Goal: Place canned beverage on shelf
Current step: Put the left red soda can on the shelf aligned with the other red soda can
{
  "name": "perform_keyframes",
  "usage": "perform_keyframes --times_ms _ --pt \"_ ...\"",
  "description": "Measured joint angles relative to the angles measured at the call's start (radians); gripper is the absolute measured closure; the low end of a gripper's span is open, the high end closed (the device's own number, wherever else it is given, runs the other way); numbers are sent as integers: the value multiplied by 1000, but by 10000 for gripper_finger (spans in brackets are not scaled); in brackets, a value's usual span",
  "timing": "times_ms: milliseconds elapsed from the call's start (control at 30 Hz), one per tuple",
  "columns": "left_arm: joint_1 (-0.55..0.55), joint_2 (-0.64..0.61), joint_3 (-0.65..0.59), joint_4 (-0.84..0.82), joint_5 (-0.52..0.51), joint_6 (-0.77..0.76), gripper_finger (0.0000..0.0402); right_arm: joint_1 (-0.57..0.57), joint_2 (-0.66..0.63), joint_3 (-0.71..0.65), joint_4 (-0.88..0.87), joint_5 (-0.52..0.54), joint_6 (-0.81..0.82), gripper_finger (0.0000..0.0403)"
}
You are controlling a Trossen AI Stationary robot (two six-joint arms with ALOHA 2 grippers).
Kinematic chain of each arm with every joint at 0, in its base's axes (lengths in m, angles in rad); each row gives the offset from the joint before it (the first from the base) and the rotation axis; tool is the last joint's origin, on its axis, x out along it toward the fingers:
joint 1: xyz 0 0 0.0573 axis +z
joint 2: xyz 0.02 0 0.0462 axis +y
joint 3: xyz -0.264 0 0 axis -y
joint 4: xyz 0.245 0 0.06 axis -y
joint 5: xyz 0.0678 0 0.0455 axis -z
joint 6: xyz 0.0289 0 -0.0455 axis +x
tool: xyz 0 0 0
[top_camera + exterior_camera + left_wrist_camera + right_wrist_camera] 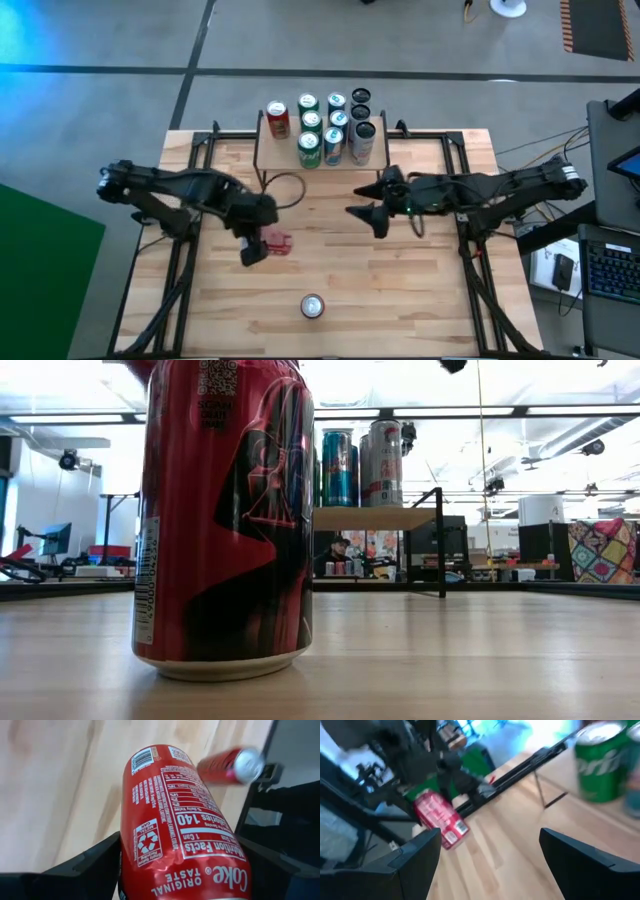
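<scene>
Left gripper (262,247): clamped on red Coke can (175,825), held in front of shelf (315,160).
Right gripper (366,200): spread, nothing held, near shelf.

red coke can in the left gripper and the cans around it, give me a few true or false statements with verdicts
1. The left gripper holds a red Coke can between its fingers. True.
2. The right gripper holds a green can. False: its jaws stand open with nothing between them, over the table's middle.
3. Another can stands upright on the table near its front edge. True.
4. The shelf is bare. False: several cans stand on it, among them green cans and a red one.
5. The held Coke can is already over the shelf. False: it is well short of the shelf, over the left part of the table.
</scene>
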Motion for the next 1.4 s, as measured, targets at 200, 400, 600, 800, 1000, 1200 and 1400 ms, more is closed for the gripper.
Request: perform_keyframes --times_ms 200,400,600,800,1000,1200,1400 --pt "69 141 229 -37 -2 172 89 -39 85 0 51 -145 13 76" --pt "116 252 410 -88 19 318 89 -42 129 0 91 -238 -26 76" --pt "152 348 545 -107 57 421 89 -45 170 0 150 -212 -215 53" --pt "175 401 632 -132 64 473 89 -51 198 0 156 -220 -281 23" --pt "198 412 659 -124 74 494 89 -54 262 41 153 -248 -341 22" --pt "200 412 656 -121 75 494 89 -75 334 120 110 -302 -356 34" --pt "199 397 656 -118 60 450 82 -87 348 148 91 -345 -389 90"
